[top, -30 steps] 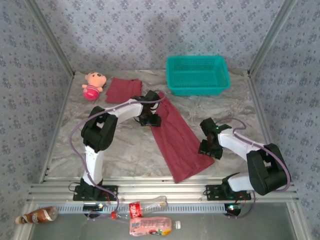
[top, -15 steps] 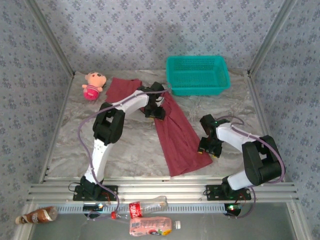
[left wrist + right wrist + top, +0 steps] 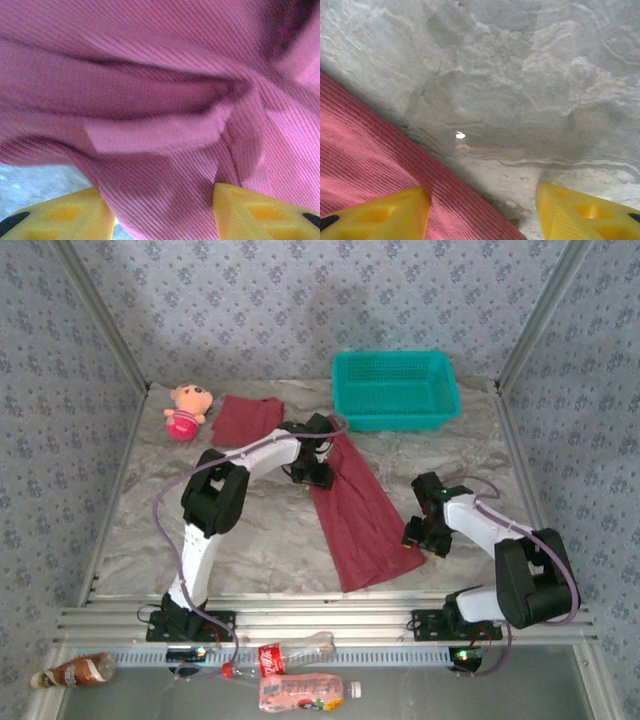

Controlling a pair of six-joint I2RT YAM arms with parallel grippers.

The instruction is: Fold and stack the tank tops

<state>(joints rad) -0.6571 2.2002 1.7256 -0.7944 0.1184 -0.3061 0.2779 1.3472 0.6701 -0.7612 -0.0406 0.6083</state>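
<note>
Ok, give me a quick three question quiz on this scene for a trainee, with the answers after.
1. True or false: the teal basket holds a tank top.
2. What lies between the left pincer's fingertips? A) bare table B) the long tank top C) the pink doll
3. Which pincer is at the long tank top's near right corner?
Key: 1 false; 2 B; 3 the right pincer.
</note>
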